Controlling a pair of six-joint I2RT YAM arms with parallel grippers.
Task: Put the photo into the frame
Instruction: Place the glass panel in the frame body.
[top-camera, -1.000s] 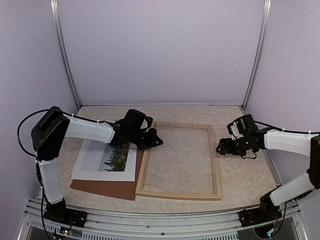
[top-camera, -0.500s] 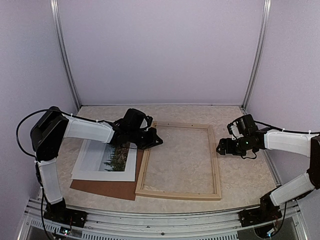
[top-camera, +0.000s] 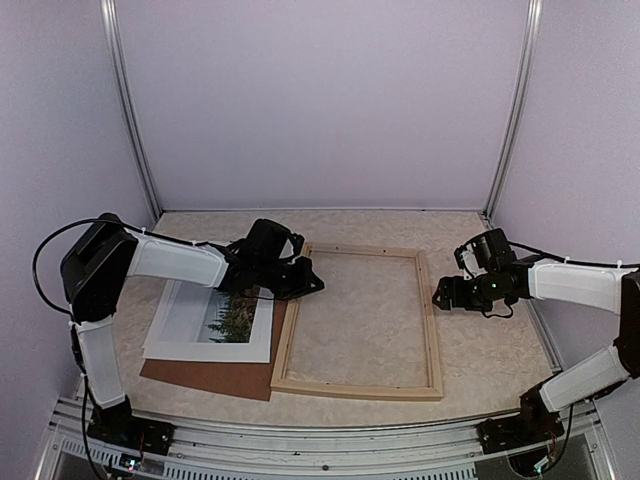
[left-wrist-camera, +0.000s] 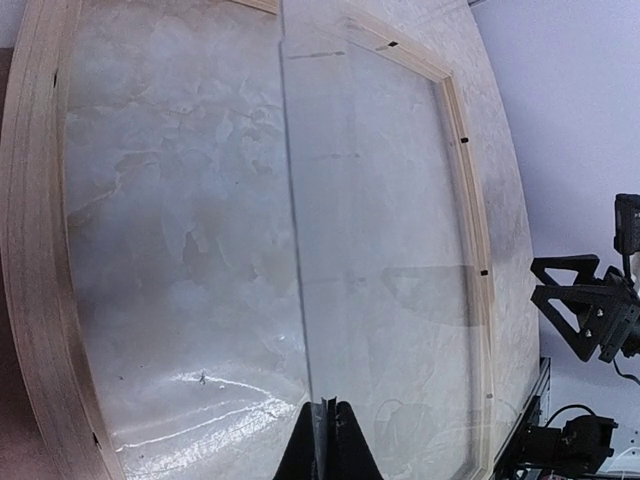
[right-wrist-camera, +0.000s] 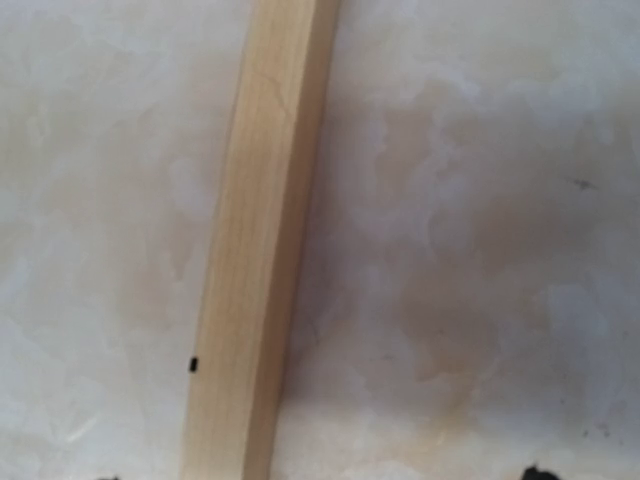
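Photo (top-camera: 190, 322) flat on a brown board (top-camera: 215, 378), left of the frame (top-camera: 431, 340) on the worktop (top-camera: 500, 355).
Left jaws, pinched shut, hang over the frame's far-left corner beside the photo; right jaws stand wide above the frame's right rail.

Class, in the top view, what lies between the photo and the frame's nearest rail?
A narrow strip of brown board, on which the photo lies; top view.

We lose the far corner of the photo (top-camera: 213, 322) under the left gripper (top-camera: 314, 285), and the brown board (top-camera: 212, 378) mostly hides beneath it. Right wrist view: the frame (right-wrist-camera: 252, 250) is blurred, cut off top and bottom.
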